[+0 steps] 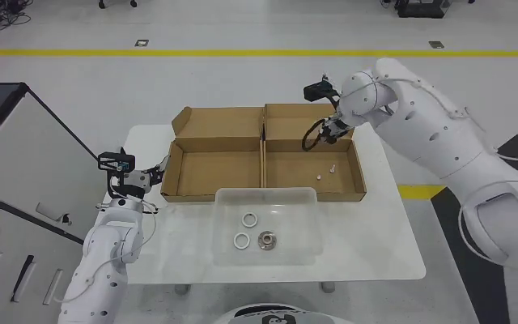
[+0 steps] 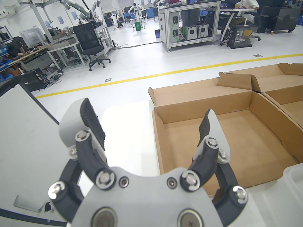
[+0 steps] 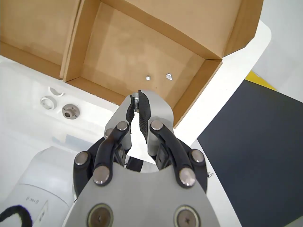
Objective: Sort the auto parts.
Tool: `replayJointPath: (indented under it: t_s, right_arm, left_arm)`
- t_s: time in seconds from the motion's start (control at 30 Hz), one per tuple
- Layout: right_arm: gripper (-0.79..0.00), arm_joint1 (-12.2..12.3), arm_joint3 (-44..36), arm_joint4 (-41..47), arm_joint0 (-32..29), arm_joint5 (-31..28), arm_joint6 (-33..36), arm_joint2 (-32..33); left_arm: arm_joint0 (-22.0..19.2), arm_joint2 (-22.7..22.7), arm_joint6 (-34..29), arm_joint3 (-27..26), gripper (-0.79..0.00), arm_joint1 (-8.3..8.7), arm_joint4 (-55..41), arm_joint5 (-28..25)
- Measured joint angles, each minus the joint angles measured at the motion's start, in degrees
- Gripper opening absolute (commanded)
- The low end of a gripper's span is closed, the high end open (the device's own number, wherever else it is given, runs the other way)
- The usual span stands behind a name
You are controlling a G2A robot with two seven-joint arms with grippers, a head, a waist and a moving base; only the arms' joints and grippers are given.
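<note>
**Bolt pinched above the right-hand box**

Nearest the robot, a clear bin [image 1: 265,193] sits on the white table [image 1: 388,243]. It holds two white rings [image 1: 250,219] and a round metal flange [image 1: 265,240], which lies just beside the nearer ring.

Just behind the bin, two open cardboard boxes stand side by side with their walls touching. The left box [image 1: 212,172] has a bare floor. In the right box [image 1: 312,174], two loose bolts [image 3: 148,78] lie close together toward the outer wall (one shows a hex head).

The left gripper [image 2: 148,111] hangs at the table's left edge, just beside the left box's outer wall. Its fingers [image 2: 91,119] are spread wide with nothing between them.

Farther back, the right gripper [image 3: 136,95] is above the right box. Its pads are clenched on a small threaded bolt [image 3: 135,100] at the very tips, clear of the box floor.
</note>
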Motion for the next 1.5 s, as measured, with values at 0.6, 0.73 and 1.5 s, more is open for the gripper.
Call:
replayJointPath:
  t_s: [0.6, 0.73, 1.5]
  right_arm:
    - [-0.785, -4.1, 4.6, -6.7, -6.7, 6.3, -9.4, -3.3]
    - [-0.785, -4.5, 5.1, -6.7, -8.2, 5.9, -10.2, -3.1]
    - [-0.785, -6.9, 13.0, -6.7, -13.8, 4.6, -12.4, -1.1]
  left_arm:
    - [0.0, 0.0, 0.0, 0.0, 0.000, 0.00, 0.0, 0.0]
    - [0.0, 0.0, 0.0, 0.0, 0.000, 0.00, 0.0, 0.0]
    - [0.0, 0.0, 0.0, 0.0, 0.000, 0.00, 0.0, 0.0]
